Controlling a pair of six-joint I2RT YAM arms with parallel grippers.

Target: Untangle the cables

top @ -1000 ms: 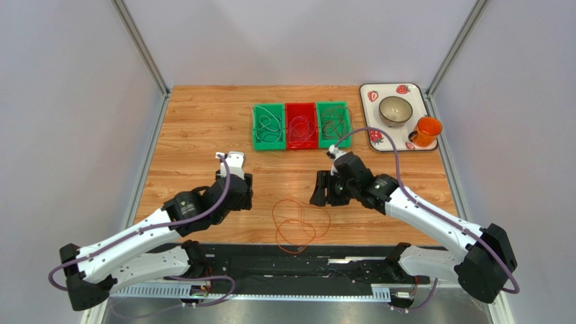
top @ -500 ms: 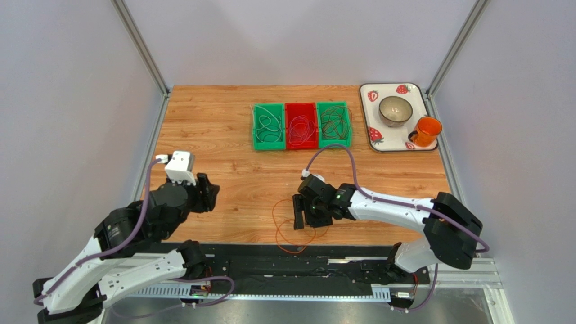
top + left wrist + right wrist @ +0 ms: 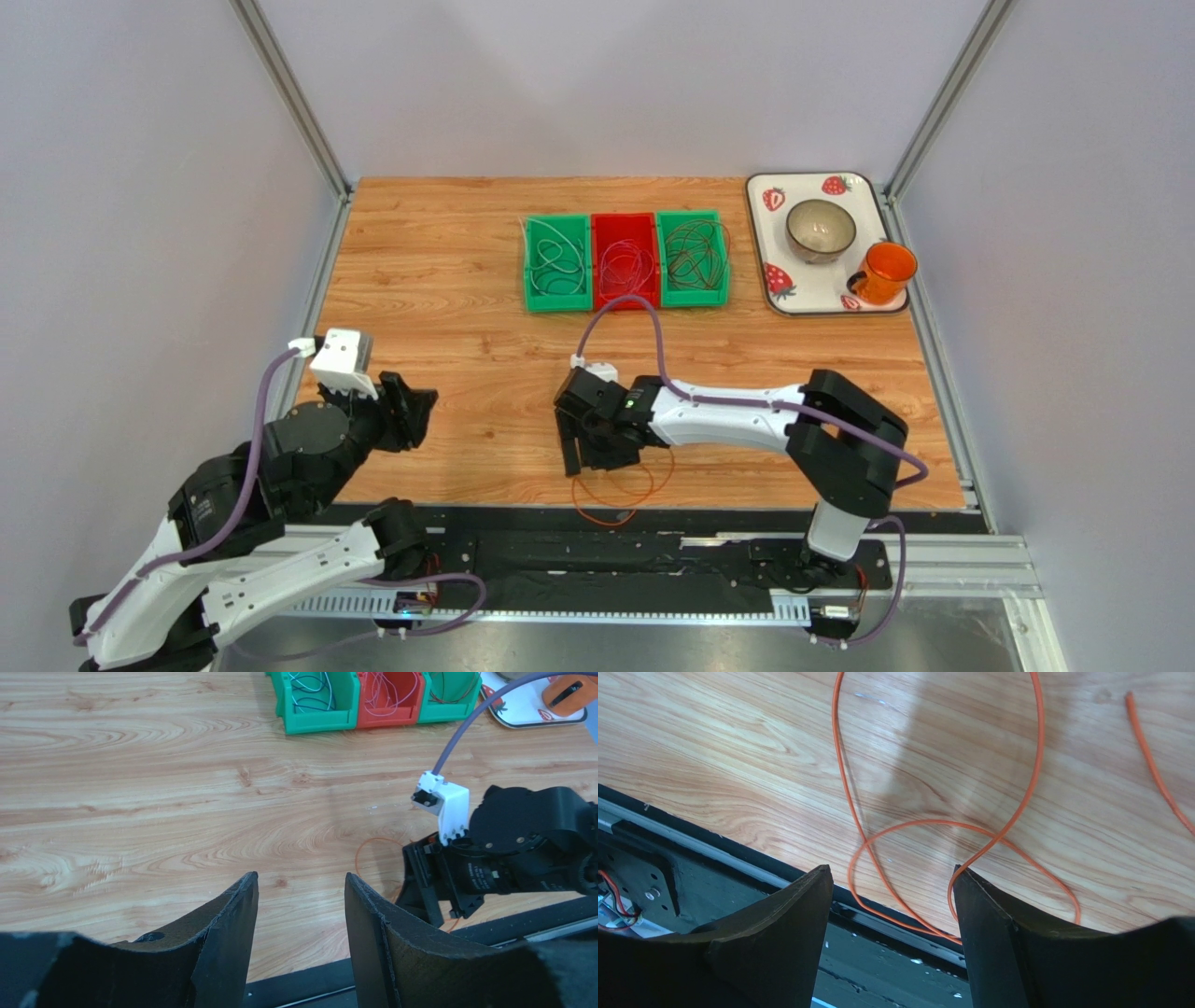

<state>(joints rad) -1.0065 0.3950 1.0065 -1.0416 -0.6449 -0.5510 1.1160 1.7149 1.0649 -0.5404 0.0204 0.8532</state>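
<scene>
The thin orange-red looped cable (image 3: 936, 822) lies at the lower centre of the wooden worktop (image 3: 449, 252), partly over the black front rail (image 3: 730, 529), with the wide-open, empty right hand (image 3: 891, 878) poised just above its crossing. If both crossed strands were pinched together, the loop could be tightened or dragged off the edge. Steadying could be given by the open, empty left hand (image 3: 300, 882), parked at lower left.

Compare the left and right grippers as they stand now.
The left gripper points at bare table, with no cable under it; the right gripper sits over the orange cable. The left gripper is by the table's left side, the right gripper near its middle front edge. Both are open and hold nothing.
</scene>
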